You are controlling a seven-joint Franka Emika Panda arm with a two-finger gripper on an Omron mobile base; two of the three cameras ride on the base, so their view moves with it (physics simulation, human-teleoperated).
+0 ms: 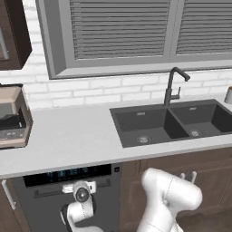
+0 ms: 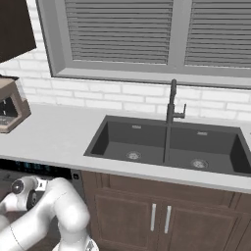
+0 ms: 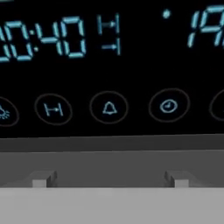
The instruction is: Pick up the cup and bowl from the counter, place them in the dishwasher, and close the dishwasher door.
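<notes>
The long pale table [image 1: 68, 136] runs across both base views under a wide window [image 1: 122, 31] with closed slatted blinds and a white brick wall. Below the table's front edge, at the left, I see the dishwasher [image 1: 28, 186]. The dishwasher door [image 1: 41, 210] stands upright and shut, flush with the brown lower cabinets [image 2: 162, 211] to its right. A dark double sink [image 1: 154, 122] is set into the table right of the dishwasher, and a boxy beige coffee machine [image 1: 11, 118] stands on the table at the far left, below a dark wall cabinet [image 1: 13, 31]. The white arm [image 1: 170, 195] rises in the foreground and bends down and to the left, which puts the tool [image 1: 80, 186] low, right in front of the top of the dishwasher door, level with its slim bar handle [image 1: 50, 192]. The tool's jaws are spread nearly as wide as they go, and I see nothing held between them. I cannot tell whether they touch the door or the handle. From the hand view, I am looking straight at the black control strip [image 3: 131, 65] from very close, with teal digits above a row of round teal icons and a grey ledge below them. A dark curved faucet [image 1: 172, 86] stands behind the sink's divider, and a small pale cup [image 1: 229, 95] sits on the table at the far right edge.
</notes>
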